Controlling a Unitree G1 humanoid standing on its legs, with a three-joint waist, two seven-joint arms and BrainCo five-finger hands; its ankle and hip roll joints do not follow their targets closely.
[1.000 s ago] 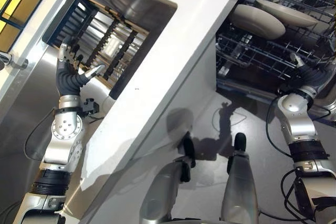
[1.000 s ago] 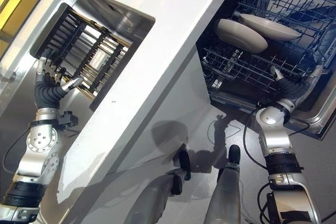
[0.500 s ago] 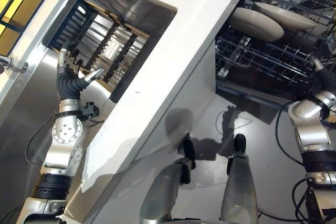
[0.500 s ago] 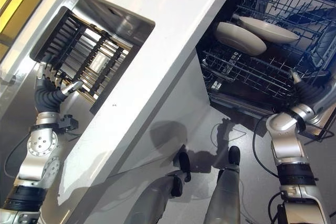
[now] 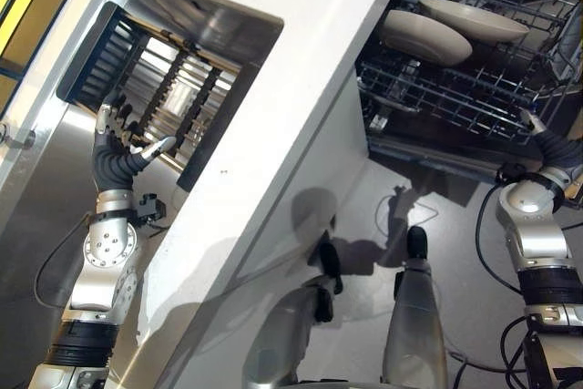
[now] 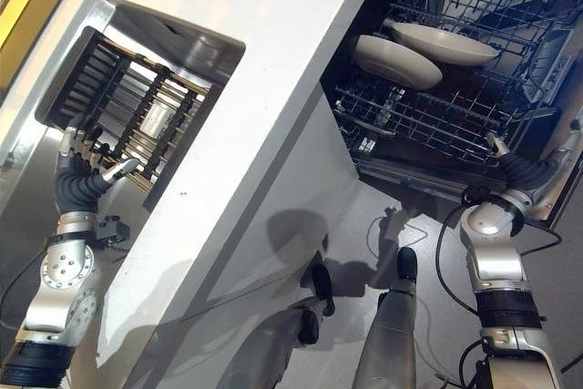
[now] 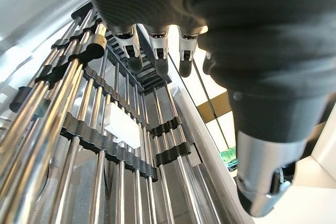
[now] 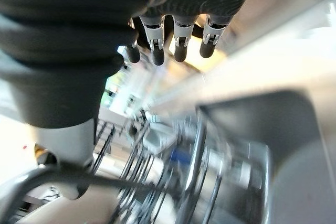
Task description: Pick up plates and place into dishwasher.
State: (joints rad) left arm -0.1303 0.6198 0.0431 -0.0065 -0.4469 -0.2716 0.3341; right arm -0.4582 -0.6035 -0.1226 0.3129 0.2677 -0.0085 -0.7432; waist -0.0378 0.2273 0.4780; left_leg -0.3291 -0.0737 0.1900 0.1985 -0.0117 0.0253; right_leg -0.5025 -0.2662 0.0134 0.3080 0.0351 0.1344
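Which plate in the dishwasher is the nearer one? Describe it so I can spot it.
Find the open dishwasher's wire rack right of the white counter. Two pale plates lean there; the nearer plate sits closer to the counter edge, partly overlapping the farther plate behind it.

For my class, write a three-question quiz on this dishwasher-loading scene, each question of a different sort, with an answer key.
1. True or false: the left hand is holding a plate.
2. Multiple choice: where do the two plates lie? A) in the sink B) in the dishwasher rack C) on the floor
3. Fill in: the left hand, fingers open, hovers at the slatted ______ set in the sink.

Key: 1 false, it holds nothing. 2 B, they lean side by side in the wire rack, beyond the right hand, which is at the rack's near edge with straight fingers. 3 drying rack.
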